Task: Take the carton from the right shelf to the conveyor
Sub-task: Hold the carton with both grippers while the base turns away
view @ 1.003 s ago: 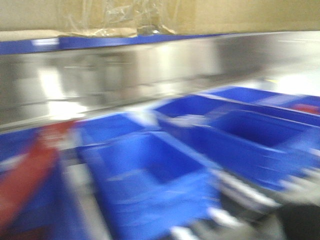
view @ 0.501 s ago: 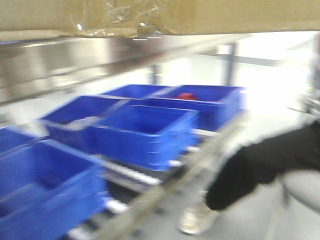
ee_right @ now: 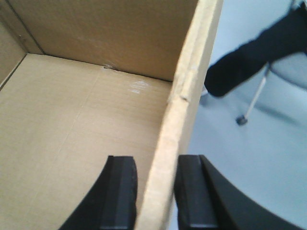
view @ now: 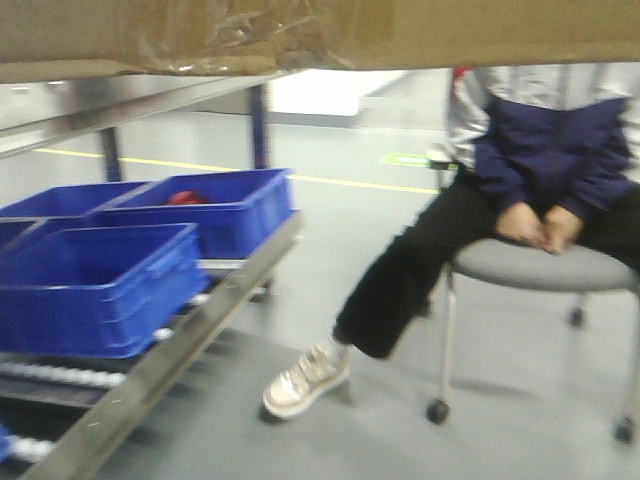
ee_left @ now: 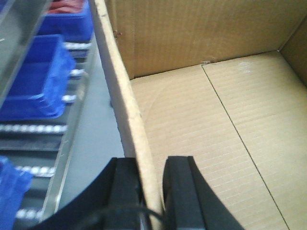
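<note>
The carton (view: pixel 320 30) is a brown corrugated box. It fills the top edge of the front view, with crinkled clear tape on its underside. My left gripper (ee_left: pixel 151 162) is shut on the carton's left wall (ee_left: pixel 122 91), one finger inside and one outside. My right gripper (ee_right: pixel 154 160) is shut on the right wall (ee_right: pixel 184 96) in the same way. The carton's bare inner floor (ee_left: pixel 216 120) shows in both wrist views. The right shelf (view: pixel 120 100) stands at the left, its shiny steel rail passing under the carton's left part. The conveyor is out of view.
Blue plastic bins (view: pixel 95 285) sit on the shelf's lower roller level, one (view: pixel 210 205) with something red inside. A person (view: pixel 540 150) sits on a wheeled chair (view: pixel 540 265) at the right, one leg and shoe (view: pixel 305 380) stretched towards the shelf. Grey floor (view: pixel 330 210) lies between.
The front view has swung right. The shelf rail and blue bins slid to the left and the seated person came further into view. The carton stays at the top edge.
</note>
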Available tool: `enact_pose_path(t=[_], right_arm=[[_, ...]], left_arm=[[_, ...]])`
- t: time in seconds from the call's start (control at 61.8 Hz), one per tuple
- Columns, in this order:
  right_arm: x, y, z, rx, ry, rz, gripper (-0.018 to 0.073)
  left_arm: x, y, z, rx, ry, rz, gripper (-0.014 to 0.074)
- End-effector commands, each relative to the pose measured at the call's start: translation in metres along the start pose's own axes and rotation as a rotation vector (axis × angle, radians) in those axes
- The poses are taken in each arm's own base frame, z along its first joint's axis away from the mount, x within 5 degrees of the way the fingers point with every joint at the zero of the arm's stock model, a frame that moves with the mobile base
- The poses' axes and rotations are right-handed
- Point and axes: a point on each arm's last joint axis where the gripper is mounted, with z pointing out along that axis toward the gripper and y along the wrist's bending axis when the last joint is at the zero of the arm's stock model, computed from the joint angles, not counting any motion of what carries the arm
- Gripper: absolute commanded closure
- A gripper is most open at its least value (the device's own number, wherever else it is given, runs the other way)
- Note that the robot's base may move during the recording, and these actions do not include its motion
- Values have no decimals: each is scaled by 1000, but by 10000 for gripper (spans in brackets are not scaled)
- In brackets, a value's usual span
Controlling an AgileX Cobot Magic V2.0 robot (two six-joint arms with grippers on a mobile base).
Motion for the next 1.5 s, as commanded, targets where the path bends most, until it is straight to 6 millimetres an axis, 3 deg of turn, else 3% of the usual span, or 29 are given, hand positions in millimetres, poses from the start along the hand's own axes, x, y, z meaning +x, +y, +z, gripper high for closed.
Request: enact_pose_path(t=[0.0,1.488], right_arm=[[-4,-1,-7,17,-61,-34,626],[-4,0,-7,15,-61,-33,626]], left_arm=[[-2,0,-7,10,-40,17,617],[-2,1,-7,9,-41,18,617]])
